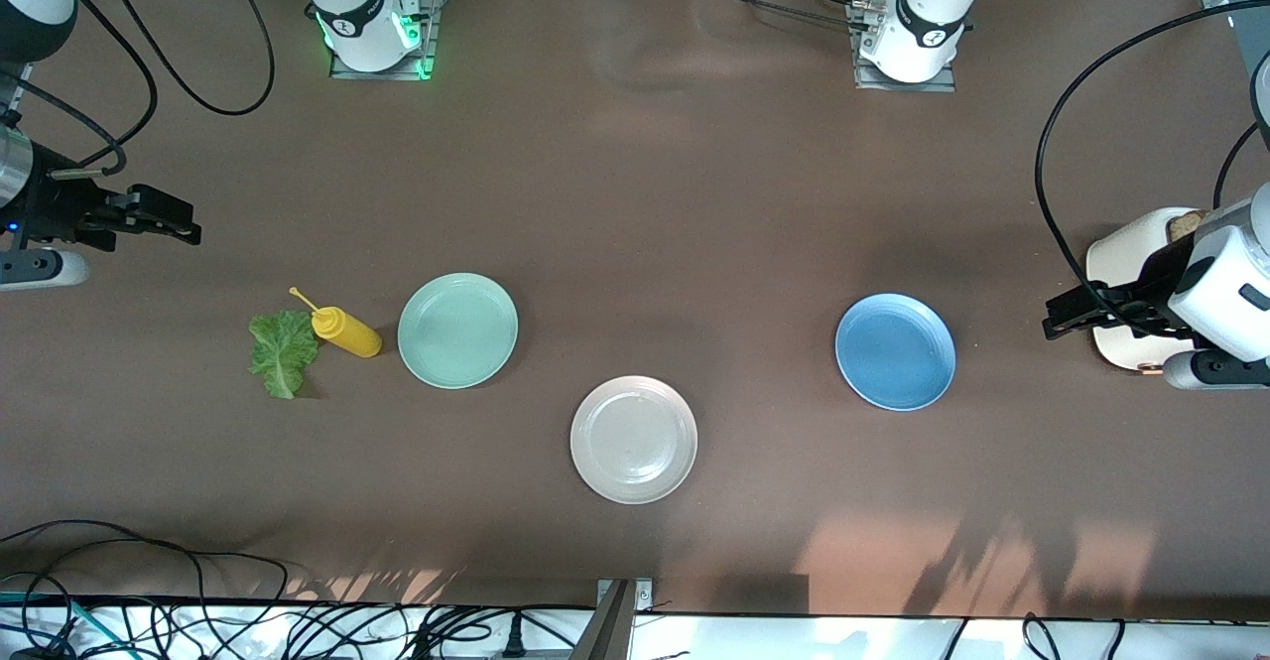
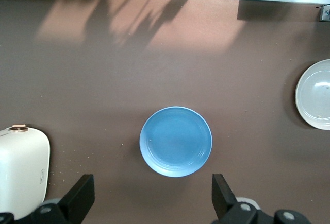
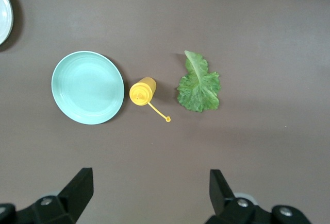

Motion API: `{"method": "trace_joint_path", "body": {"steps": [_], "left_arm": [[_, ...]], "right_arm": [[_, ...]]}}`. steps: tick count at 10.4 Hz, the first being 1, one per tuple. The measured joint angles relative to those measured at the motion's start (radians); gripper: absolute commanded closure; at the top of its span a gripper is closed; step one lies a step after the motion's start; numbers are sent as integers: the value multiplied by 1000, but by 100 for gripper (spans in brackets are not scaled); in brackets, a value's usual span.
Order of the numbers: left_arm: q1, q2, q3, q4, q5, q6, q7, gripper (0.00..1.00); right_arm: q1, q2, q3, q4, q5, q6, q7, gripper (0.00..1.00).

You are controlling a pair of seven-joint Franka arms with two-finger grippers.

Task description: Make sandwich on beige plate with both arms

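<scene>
Brown bread [image 1: 1184,224] peeks from a toaster [image 1: 1121,253] half hidden by the spread-fingered left gripper [image 1: 1054,324]; right gripper [image 1: 189,233] equally parted.

1. The beige plate [image 1: 633,439] sits on the brown table [image 1: 695,194], nearest the camera.
2. The mint-green plate [image 1: 457,330] is at its 10 o'clock.
3. The blue plate [image 1: 895,351] is at its 2 o'clock.
4. The lettuce leaf [image 1: 283,352] is beside the yellow bottle [image 1: 343,330].

The left arm's white wrist [image 1: 1225,288] partly hides a cream toaster [image 1: 1116,258], perhaps holding brown bread [image 1: 1184,224], at the table's edge.
</scene>
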Motion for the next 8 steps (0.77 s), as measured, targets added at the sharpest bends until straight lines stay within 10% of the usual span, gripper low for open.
{"method": "trace_joint_path", "body": {"steps": [8], "left_arm": [[45,0,14,-13,0,0,0,0]], "right_arm": [[7,3,-1,-5,-13,-15,0,0]]}}
